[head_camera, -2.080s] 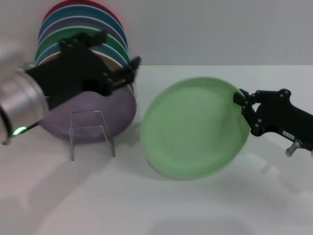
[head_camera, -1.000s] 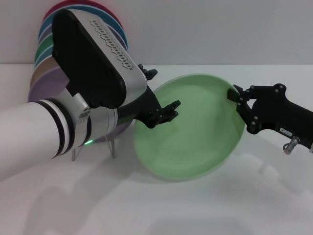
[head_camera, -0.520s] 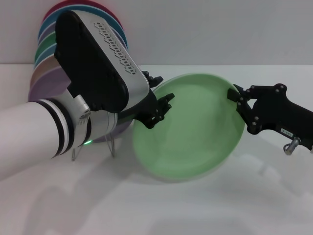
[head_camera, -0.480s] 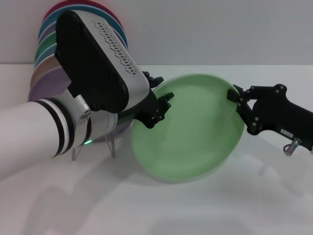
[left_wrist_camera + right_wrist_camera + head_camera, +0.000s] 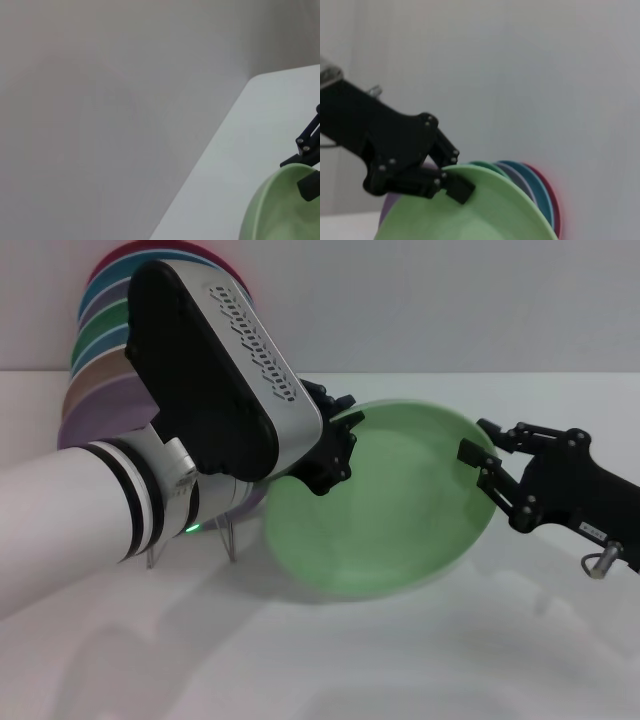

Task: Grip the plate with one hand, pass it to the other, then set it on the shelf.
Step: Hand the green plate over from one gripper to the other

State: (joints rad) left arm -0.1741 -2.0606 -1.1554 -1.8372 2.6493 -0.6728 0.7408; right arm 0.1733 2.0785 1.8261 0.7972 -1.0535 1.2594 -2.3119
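The pale mint-green plate (image 5: 400, 510) hangs tilted above the table between both arms. My left gripper (image 5: 338, 445), on the bulky silver-and-white arm, is shut on the plate's left rim. The right wrist view shows that clamp (image 5: 451, 186) on the plate (image 5: 480, 210). My right gripper (image 5: 480, 443) is just starting to open at the plate's right rim, its jaws on either side of the edge. The left wrist view shows it (image 5: 307, 165) at the plate's edge (image 5: 280, 215). The wire shelf (image 5: 230, 536) stands under my left arm, mostly hidden.
A row of coloured plates (image 5: 100, 335) leans against the back wall at the far left, with the lavender plate (image 5: 72, 428) in front. The white table (image 5: 420, 660) extends in front and to the right.
My left gripper came in from the left and closed on the plate's left rim. My right gripper's jaws are just starting to open. The plate has shifted a little to the left.
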